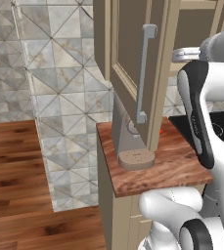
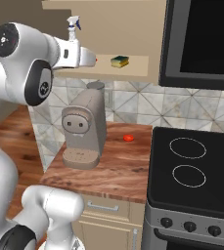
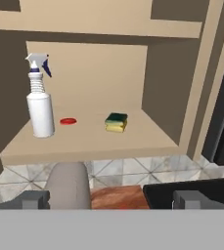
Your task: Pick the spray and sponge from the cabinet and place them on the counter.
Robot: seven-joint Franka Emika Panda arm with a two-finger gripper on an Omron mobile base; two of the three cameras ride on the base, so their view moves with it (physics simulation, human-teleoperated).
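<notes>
The spray (image 3: pixel 39 101), a white bottle with a pale trigger top, stands upright at the left of the open cabinet's shelf (image 3: pixel 84 144). The green-over-yellow sponge (image 3: pixel 116 122) lies flat mid-shelf, to the spray's right. My gripper (image 3: pixel 112 199) hovers in front of the shelf and slightly above it, open, with wide-set fingertips (image 3: pixel 34 199) and nothing between them. From the right base view, the spray's top (image 2: pixel 73 23) pokes up behind my hand, the sponge (image 2: pixel 120 61) lies just beyond it. The cabinet door (image 1: pixel 133 58) is swung open. The wood-grain counter (image 2: pixel 118 168) lies below.
A small red disc (image 3: pixel 68 120) lies on the shelf between spray and sponge. A grey coffee machine (image 2: pixel 84 129) stands on the counter under the shelf, with a red-orange thing (image 2: pixel 128 137) beside it. The black stovetop (image 2: pixel 196 166) and a dark microwave (image 2: pixel 201 41) are on the right.
</notes>
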